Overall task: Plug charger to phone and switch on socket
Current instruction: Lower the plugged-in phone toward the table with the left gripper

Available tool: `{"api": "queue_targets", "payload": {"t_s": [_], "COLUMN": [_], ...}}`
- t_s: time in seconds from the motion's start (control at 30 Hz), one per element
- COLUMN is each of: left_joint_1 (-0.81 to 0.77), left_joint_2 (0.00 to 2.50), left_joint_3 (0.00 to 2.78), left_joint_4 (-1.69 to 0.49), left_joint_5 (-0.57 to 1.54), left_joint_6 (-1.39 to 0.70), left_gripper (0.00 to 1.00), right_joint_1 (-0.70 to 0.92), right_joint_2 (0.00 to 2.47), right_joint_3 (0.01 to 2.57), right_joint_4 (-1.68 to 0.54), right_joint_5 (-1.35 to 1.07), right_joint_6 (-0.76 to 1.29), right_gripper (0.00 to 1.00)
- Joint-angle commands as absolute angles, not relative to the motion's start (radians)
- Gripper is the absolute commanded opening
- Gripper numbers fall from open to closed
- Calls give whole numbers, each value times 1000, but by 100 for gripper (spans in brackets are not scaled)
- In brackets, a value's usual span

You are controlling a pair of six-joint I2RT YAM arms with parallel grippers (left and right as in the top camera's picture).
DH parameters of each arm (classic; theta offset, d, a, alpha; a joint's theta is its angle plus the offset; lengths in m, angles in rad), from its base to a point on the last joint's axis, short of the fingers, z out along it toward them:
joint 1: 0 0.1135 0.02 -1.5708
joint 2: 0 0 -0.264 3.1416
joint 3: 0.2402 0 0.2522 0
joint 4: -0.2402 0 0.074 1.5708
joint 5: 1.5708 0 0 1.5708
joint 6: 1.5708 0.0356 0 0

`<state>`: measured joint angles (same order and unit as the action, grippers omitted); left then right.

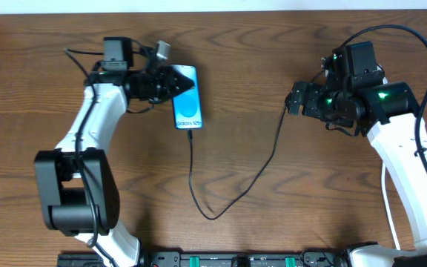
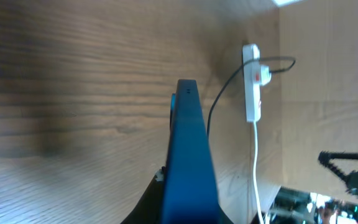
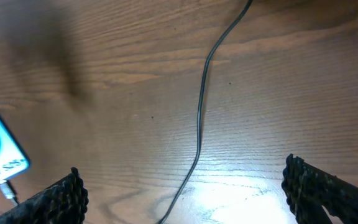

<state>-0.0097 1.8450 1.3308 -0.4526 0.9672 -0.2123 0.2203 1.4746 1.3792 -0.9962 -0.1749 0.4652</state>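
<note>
Left gripper (image 1: 183, 83) fingers are clenched on the upper left edge of the phone (image 1: 187, 111), left of table centre. The phone's screen faces up and its long axis runs away from the robot. The charger (image 1: 192, 174) enters its near end. The left arm reaches forward, wrist bent rightward. The right gripper (image 3: 182, 182) hovers with fingers spread wide over the cable.

Table (image 1: 273, 215): brown wood, clear grain, smooth, faint sheen under light.
Phone (image 1: 186, 98): glossy blue screen, black edges.
Charger (image 1: 228, 200): thin black cable, matt, rubbery look.
Socket (image 2: 252, 81): smooth white plastic, cord likewise.
Right gripper (image 3: 184, 171) fingers (image 3: 64, 196): black, ridged, rough, matt.
Left arm (image 1: 86, 126): smooth white plastic shell, slight gloss.
</note>
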Motion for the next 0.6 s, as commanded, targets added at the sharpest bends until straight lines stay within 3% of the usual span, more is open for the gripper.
{"api": "queue_targets", "payload": {"t_s": [0.0, 0.57], "left_joint_1": [-59, -214], "left_joint_2": [1887, 2102], "left_joint_3": [1345, 1345], "left_joint_4": [-455, -192], "left_joint_5": [971, 986], "left_joint_6": [-192, -540], "left_gripper": [7, 7], "right_joint_1": [224, 224], "right_joint_2": [1464, 1464], "right_joint_3": [1386, 1385], "right_joint_4": [-995, -998], "right_joint_5": [-167, -162], "right_joint_6": [455, 447], "right_gripper": [99, 99]}}
